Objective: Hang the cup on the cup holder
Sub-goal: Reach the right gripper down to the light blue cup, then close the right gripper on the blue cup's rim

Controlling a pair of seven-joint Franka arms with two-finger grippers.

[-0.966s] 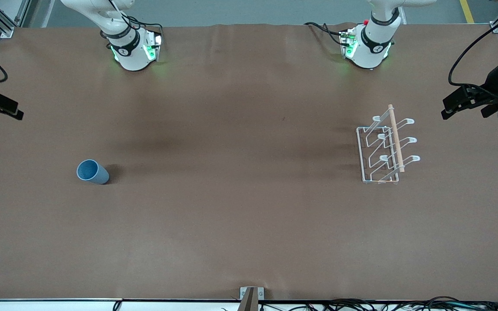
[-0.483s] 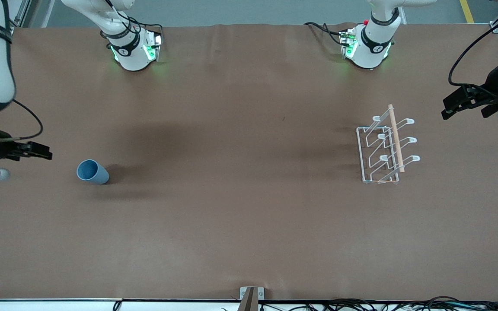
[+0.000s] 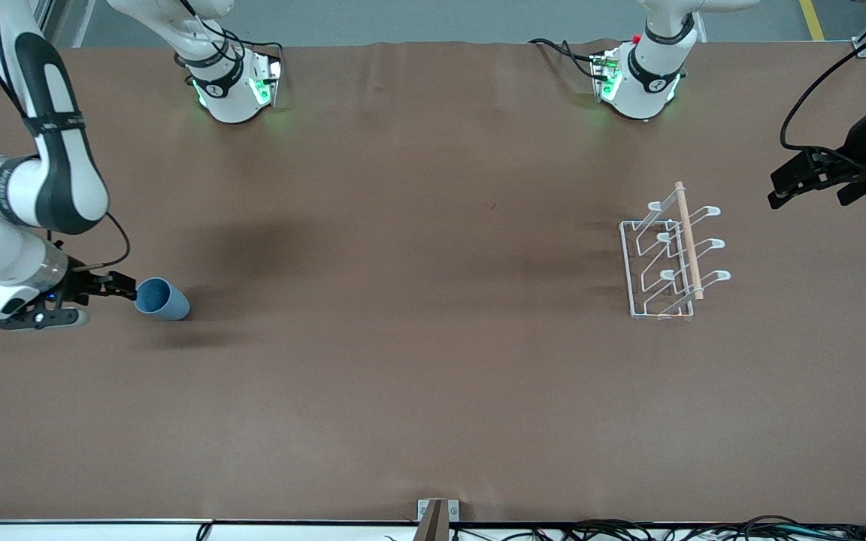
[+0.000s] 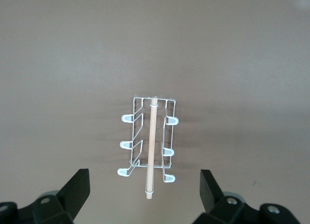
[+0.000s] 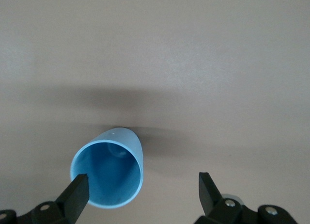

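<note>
Approach stage: my right gripper [image 3: 126, 287], fingers spread, hovers beside the small light-blue plastic cup [image 3: 161, 298] standing at the table's right-arm end, nine o'clock from the white wire cup holder [image 3: 670, 259]. Next, I judge, centring, then closing. My left gripper [image 4: 145, 195] waits open above the holder.

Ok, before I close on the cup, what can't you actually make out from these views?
- Right pincer: front view cannot settle whether a finger touches the cup; right wrist view crops the fingers' bases at the bottom edge.
- Cup's base: hidden by its own wall in both views.
- Left pincer: waits past the cup holder; its arm is cut off by the front view's edge.
</note>
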